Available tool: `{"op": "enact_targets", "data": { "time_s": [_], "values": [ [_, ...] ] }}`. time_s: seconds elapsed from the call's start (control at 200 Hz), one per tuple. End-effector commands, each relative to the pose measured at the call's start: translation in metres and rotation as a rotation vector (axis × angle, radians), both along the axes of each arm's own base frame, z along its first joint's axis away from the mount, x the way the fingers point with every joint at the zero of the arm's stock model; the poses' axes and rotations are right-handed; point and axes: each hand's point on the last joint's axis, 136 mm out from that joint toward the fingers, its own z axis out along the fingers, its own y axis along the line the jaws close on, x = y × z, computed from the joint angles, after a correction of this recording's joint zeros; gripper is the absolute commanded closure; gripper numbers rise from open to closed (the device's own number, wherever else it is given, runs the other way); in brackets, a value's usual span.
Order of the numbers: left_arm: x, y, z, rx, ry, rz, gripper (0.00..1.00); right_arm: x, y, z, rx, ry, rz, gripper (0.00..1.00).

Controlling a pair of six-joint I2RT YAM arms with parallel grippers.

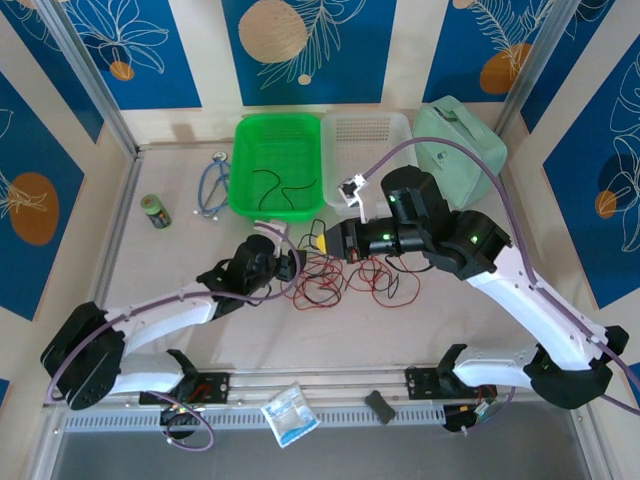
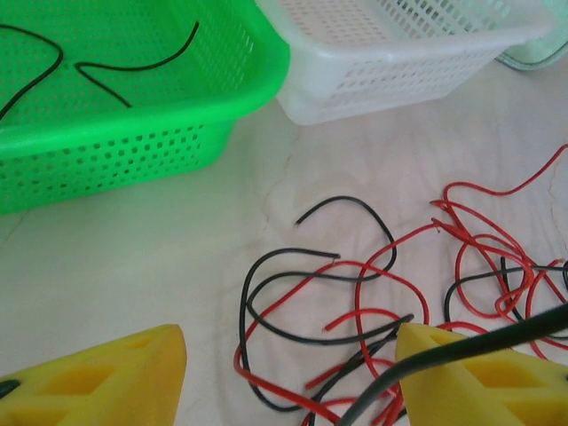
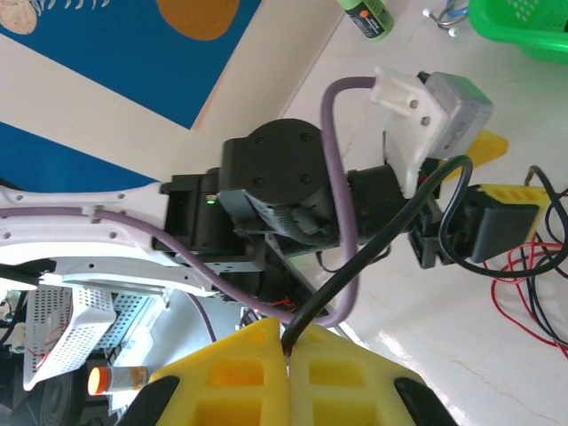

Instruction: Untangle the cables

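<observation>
We see the cables (image 1: pixel 345 278) as a loose knot of thin red and black strands on the table just in front of the green basket (image 1: pixel 240 170), toward its right corner. In the left wrist view, the red cables loop over and under the black ones in wide, springy curls (image 2: pixel 355 293). One free black end curves up toward the basket's perforated wall (image 2: pixel 133 151). Two short black pieces (image 1: pixel 275 185) lie apart inside the green basket, bent but not crossing. The left gripper (image 2: pixel 288 348) hangs low over the left side of the knot, in front of the basket. Its yellow fingers (image 2: pixel 106 377) are spread wide, and a black strand lies across the right one. The right gripper (image 3: pixel 288 342) sits just to the right of it, its fingers pressed together on one black cable (image 3: pixel 312 311). That cable rises from between them and bends round toward the left gripper's body.
</observation>
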Motion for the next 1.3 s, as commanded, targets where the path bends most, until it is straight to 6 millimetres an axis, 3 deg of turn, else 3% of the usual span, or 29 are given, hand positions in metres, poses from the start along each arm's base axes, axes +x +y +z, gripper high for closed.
{"op": "enact_targets", "data": {
  "time_s": [0.0, 0.235, 0.635, 0.755, 0.885, 0.985, 1.121, 1.296],
  "values": [
    [0.010, -0.011, 0.010, -0.034, -0.073, -0.008, 0.44, -0.009, -0.010, 0.033, 0.075, -0.039, 0.004, 1.00],
    [0.015, -0.007, -0.015, -0.016, -0.038, 0.040, 1.00, -0.012, -0.033, 0.063, 0.096, -0.122, -0.051, 1.00],
    [0.003, 0.017, -0.029, 0.040, -0.019, 0.086, 1.00, 0.003, -0.102, 0.106, 0.073, -0.327, -0.301, 1.00],
    [-0.001, 0.018, -0.028, 0.039, -0.011, 0.070, 1.00, 0.010, -0.112, 0.113, 0.067, -0.353, -0.343, 1.00],
    [-0.006, 0.015, -0.026, 0.030, -0.007, 0.040, 0.65, 0.015, -0.107, 0.118, 0.082, -0.352, -0.326, 1.00],
    [-0.005, 0.018, -0.029, 0.051, 0.000, 0.053, 0.48, 0.019, -0.100, 0.126, 0.097, -0.350, -0.293, 1.00],
    [-0.003, 0.026, -0.037, 0.078, 0.018, 0.096, 0.42, 0.023, -0.090, 0.141, 0.115, -0.362, -0.254, 1.00],
    [0.000, 0.031, -0.053, 0.113, 0.055, 0.137, 0.45, 0.031, -0.089, 0.167, 0.129, -0.414, -0.254, 1.00]
  ]
}}
